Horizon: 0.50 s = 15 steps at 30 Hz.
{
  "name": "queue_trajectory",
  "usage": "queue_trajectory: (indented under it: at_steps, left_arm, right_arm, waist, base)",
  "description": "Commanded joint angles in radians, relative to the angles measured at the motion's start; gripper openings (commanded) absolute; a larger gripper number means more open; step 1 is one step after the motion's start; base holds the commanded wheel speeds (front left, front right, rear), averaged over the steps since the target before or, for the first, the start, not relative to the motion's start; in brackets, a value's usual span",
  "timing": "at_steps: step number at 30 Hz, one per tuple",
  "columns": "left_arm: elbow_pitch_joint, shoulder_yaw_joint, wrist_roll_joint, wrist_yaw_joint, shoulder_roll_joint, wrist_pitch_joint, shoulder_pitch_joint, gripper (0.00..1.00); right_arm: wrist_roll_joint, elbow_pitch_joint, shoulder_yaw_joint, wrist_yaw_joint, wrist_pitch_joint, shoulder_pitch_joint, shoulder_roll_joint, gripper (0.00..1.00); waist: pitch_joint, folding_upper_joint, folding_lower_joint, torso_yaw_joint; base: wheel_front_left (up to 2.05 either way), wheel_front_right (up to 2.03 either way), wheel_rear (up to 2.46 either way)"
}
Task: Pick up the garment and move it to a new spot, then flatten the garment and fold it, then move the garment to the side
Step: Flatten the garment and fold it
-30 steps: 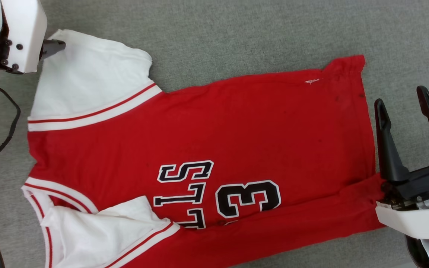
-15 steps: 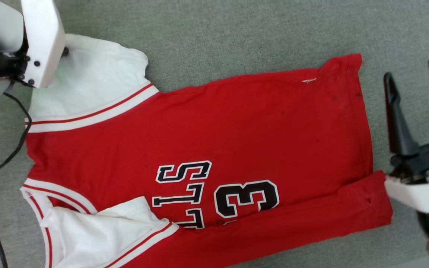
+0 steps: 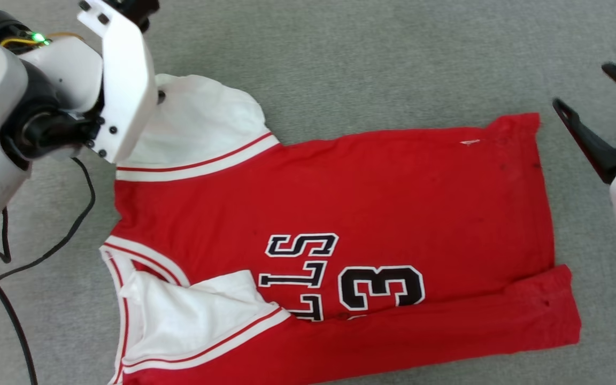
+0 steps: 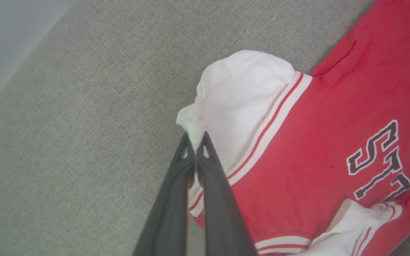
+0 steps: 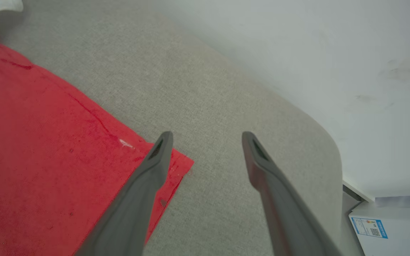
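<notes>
Garment [image 3: 340,214] spread on grey surface [image 3: 340,64]; left fingers [image 4: 173,199] clamped on edge of far-left white sleeve [image 4: 240,92]; right fingers [image 5: 137,199] apart, empty, near far-right hem corner [image 5: 185,164].

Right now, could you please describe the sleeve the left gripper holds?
On the grey surface lies the garment, a red jersey. Its white sleeve on the far side is pinched at the edge by the left gripper. Unlike the near sleeve, it spreads outward, not folded onto the chest.
</notes>
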State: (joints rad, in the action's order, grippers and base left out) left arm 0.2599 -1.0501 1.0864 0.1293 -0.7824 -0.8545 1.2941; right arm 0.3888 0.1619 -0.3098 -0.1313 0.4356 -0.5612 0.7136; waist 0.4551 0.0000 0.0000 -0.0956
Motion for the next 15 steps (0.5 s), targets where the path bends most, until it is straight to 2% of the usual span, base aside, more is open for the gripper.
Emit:
queue_trajectory:
  at_steps: [1, 4, 7, 11, 15]
  left_arm:
    - [-0.02, -0.011, -0.001, 0.0, -0.001, 0.014, -0.004, 0.0]
    - [-0.051, -0.026, 0.002, 0.0, 0.007, 0.034, 0.01, 0.0]
    - [-0.074, -0.037, -0.001, 0.0, 0.015, 0.053, 0.028, 0.0]
    - [-0.096, -0.051, -0.004, 0.0, 0.02, 0.085, 0.048, 0.0]
    - [-0.112, -0.066, -0.007, 0.0, 0.016, 0.106, 0.065, 0.0]
  right_arm:
    - [0.072, -0.013, -0.048, 0.001, 0.1, -0.048, 0.056, 1.0]
    - [0.203, -0.036, -0.139, 0.001, 0.288, -0.129, 0.149, 1.0]
    - [0.315, -0.069, -0.222, 0.001, 0.434, -0.217, 0.203, 1.0]
    - [0.421, -0.149, -0.292, 0.001, 0.56, -0.307, 0.191, 1.0]
    - [0.446, -0.228, -0.345, 0.001, 0.596, -0.369, 0.157, 1.0]
  waist:
    - [-0.009, 0.0, 0.0, 0.026]
    - [-0.001, 0.0, 0.0, 0.05]
    - [0.014, 0.0, 0.0, 0.072]
    - [0.035, 0.0, 0.0, 0.098]
    - [0.061, 0.0, 0.0, 0.12]
  base:
    - [0.0, 0.0, 0.0]
    - [0.0, 0.0, 0.0]
    - [0.0, 0.0, 0.0]
    - [0.0, 0.0, 0.0]
    - [0.0, 0.0, 0.0]
